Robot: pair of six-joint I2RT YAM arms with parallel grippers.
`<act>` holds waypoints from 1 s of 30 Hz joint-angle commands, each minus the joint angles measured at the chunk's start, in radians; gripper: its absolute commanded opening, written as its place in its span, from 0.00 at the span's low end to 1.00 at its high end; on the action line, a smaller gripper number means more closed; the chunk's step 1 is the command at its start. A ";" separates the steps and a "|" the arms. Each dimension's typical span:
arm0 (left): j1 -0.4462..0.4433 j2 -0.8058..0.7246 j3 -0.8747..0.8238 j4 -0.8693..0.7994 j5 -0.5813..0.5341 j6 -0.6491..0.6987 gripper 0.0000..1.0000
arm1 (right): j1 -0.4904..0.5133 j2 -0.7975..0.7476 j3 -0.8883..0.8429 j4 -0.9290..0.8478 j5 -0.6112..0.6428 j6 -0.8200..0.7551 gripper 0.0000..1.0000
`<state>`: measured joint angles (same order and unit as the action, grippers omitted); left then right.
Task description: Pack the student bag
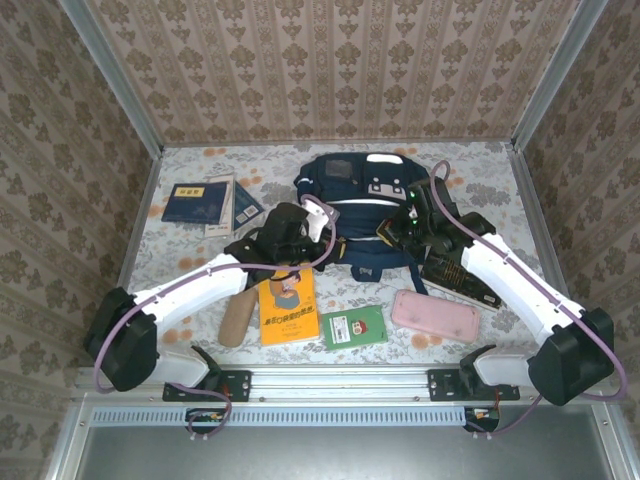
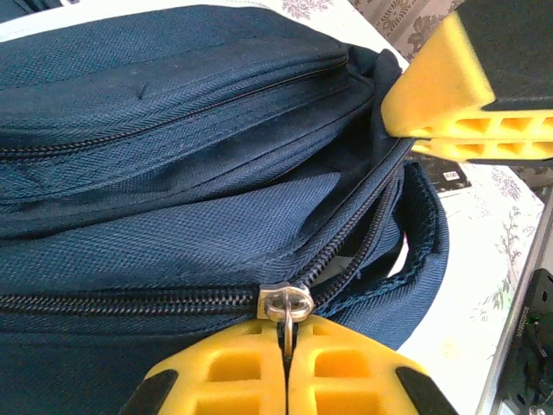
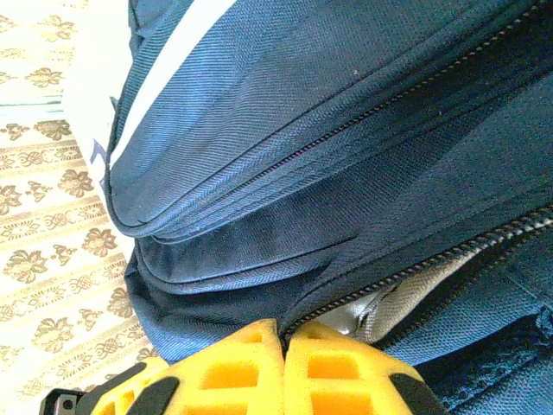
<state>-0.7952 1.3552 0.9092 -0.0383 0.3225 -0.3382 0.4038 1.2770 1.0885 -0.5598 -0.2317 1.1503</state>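
While the student bag [image 1: 365, 205] lies flat at the far middle of the counter [image 1: 175, 255], the task is judged to be at an early stage: the main compartment is only being unzipped. The left tool [image 2: 288, 337] is closed on the metal zipper pull [image 2: 287, 307]; the zipper [image 2: 130, 303] is shut on one side of the slider and parted on the other. The right tool [image 3: 283, 341] is pinched shut on the bag fabric at the edge of the opening, where grey lining [image 3: 389, 307] is seen. Nothing is seen put inside. Left out on the counter: an orange book [image 1: 288, 308], a green booklet [image 1: 353, 327], a pink pencil case [image 1: 435, 313], a tan roll [image 1: 238, 318], a navy-blue book [image 1: 195, 203] and a black item [image 1: 455, 268] beside the right arm. The opening likely needs widening before anything is loaded.
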 commanded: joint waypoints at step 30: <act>0.406 0.336 0.138 -0.024 0.016 0.017 0.06 | -0.059 -0.036 0.077 -0.098 0.198 -0.166 0.00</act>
<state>-0.4561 1.6508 1.0077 -0.0696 0.4255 -0.3344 0.3744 1.2648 1.1381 -0.6292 -0.1223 1.0180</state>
